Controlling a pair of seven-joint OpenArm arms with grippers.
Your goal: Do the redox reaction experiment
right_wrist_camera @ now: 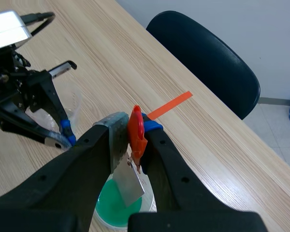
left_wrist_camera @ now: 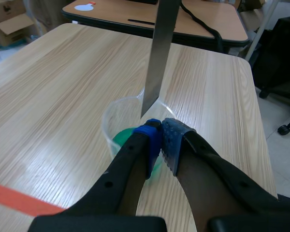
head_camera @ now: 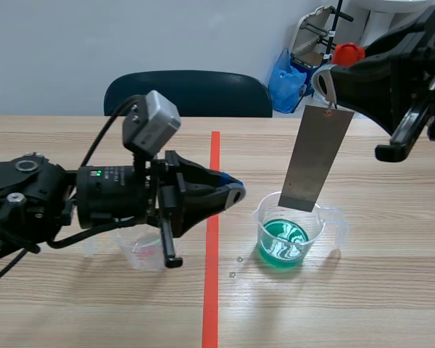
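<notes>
Reference: green beaker [head_camera: 320, 230], clear, holding green liquid [head_camera: 281, 243], standing on the table [head_camera: 391, 290] just right of the orange tape line [head_camera: 212, 290].
Metal strip [head_camera: 317, 158]: hangs tilted over the green beaker, lower edge at about the mouth and above the liquid. Cannot tell whether it has passed the rim.
Red clip [head_camera: 348, 53]: bites the strip's top end, high above the green beaker.
Right claw [right_wrist_camera: 132, 126]: pinching the red clip, so it carries the strip by the clip and not directly.
Left claw [left_wrist_camera: 160, 128]: pads pressed together on nothing, tips short of the green beaker and well above its rim, on the tape side.
Empty beaker [head_camera: 146, 252]: left of the green beaker, across the tape line, under the left arm.
Risk 1: the strip hangs free from the clip. A sideways sway could set its edge on the rim and tip or drag the green beaker.
Risk 2: too fast a descent could splash the liquid onto the table.
Risk 3: a nudge from the left claw, if it came lower and closer, would shove the beaker out from under the strip.
Risk 4: the clip could turn in the pads, leaving the strip skewed.
Count: beakers 2 (1 filled, 1 empty); strip 1; clip 1; claws 2; tape line 1.
</notes>
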